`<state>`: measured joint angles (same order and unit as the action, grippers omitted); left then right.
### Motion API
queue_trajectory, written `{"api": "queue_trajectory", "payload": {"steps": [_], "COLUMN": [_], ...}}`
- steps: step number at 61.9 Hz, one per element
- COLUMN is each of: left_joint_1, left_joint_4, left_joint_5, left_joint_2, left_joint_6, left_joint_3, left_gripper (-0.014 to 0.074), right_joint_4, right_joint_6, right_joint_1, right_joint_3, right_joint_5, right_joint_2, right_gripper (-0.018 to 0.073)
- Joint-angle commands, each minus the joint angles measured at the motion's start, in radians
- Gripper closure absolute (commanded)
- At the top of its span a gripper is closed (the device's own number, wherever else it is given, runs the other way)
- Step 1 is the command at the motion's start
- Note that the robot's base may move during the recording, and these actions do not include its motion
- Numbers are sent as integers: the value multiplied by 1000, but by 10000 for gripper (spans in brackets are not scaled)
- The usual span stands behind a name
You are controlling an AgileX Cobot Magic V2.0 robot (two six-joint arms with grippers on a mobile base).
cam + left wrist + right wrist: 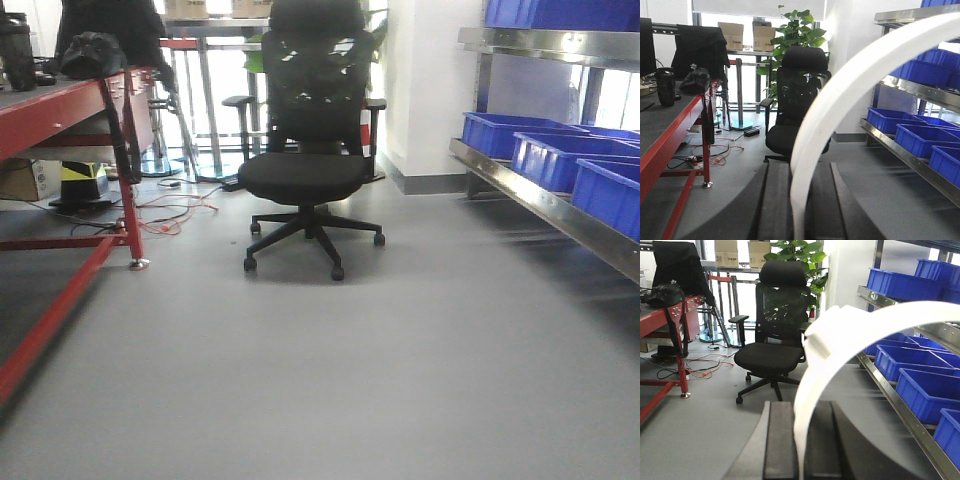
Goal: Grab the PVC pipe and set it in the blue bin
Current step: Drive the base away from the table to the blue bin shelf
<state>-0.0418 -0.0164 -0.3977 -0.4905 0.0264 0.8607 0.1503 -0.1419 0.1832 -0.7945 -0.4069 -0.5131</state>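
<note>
The left gripper and right gripper each clench the pipe; hold it level while approaching a bin, then release together inside.

Left gripper and right gripper, fingers reaching toward 12 o'clock, each clamp PVC pipe.

No writing, label or number is legible in any view.
</note>
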Motion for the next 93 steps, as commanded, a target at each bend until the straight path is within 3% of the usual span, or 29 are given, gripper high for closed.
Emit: {"api": "queue_trajectory", "payload": {"steps": [1, 93], "left_joint_1": [-2, -2], "left_joint_4": [-5, -5], "left_joint_5": [27, 27], "left_joint_2": [4, 4], "left_joint_6": [-3, -3], "left_joint_3": [2, 2], "left_gripper": [707, 707], "right_joint_4": [10, 10], "right_joint_6": [5, 5], "right_joint_1": [0, 0], "right_joint_3": [-8, -8], "right_joint_5": [25, 25], "right_joint_2": [6, 6], "right_gripper": [728, 728]}}
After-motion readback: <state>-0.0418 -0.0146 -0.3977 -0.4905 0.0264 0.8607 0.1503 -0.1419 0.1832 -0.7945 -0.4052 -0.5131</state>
